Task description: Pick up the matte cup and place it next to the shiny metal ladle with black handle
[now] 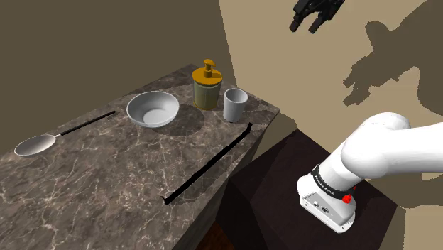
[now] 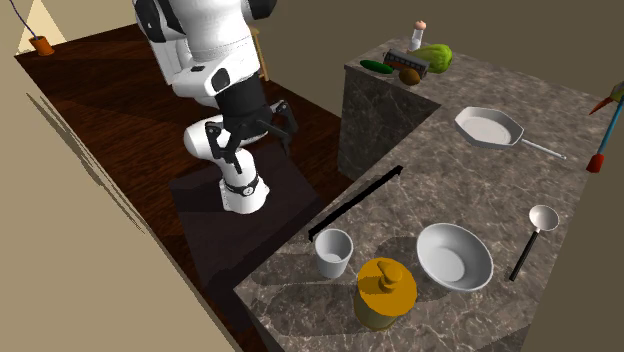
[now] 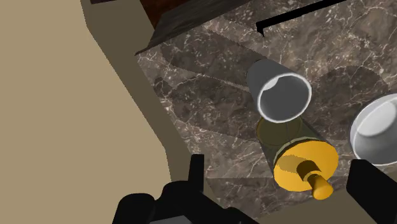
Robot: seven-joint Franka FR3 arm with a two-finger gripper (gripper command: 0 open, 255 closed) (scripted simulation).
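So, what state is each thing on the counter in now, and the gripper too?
cup, upright, empty, not held
soap dispenser, upright, pump head on
bowl, upright, empty
ladle, lying flat
frying pan, upright, empty
gripper, jaws open, holding nothing

You see the plain grey cup [image 2: 333,253] upright on the dark marbled counter [image 2: 440,180], a mustard-yellow pump bottle [image 2: 385,293] at its four o'clock. A pale round bowl [image 2: 455,257] sits at the cup's three o'clock, the shiny black-handled ladle [image 2: 541,220] beyond. The black gripper [image 2: 253,140] hangs at the cup's eleven o'clock, jaws apart.
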